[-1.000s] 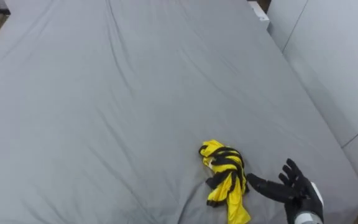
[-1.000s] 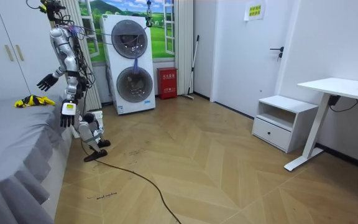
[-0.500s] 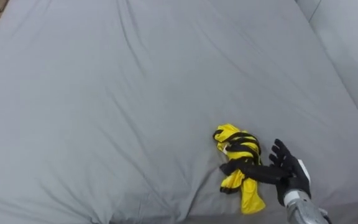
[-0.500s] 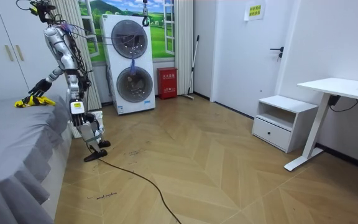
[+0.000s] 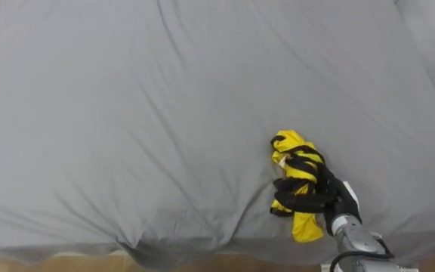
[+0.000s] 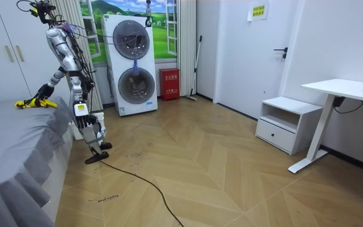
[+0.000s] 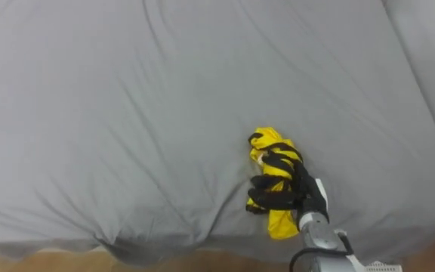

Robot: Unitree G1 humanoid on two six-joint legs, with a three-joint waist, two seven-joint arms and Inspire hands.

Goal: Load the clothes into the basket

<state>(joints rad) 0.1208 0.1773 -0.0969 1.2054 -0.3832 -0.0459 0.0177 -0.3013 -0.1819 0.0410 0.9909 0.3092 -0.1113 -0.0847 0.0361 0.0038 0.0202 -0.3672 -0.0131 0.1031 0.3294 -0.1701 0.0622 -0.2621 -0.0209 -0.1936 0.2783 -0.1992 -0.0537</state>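
Grey bed (image 5: 127, 113): right hand (image 5: 335, 199) clutches yellow-black garment (image 5: 291, 143) near its edge.

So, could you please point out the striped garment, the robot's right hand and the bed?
striped garment (image 5: 294, 142), left eye view, on its yellow upper end.
right hand (image 5: 334, 196), left eye view, on the back of the hand.
bed (image 5: 127, 113), left eye view, on bare grey sheet.

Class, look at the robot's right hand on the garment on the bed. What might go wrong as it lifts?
1. The right hand curls over only part of the bunched yellow and black garment; the loose yellow end could slip free on lifting.
2. The garment lies near the edge of the grey bed, so a slip might drop it onto the wooden floor.
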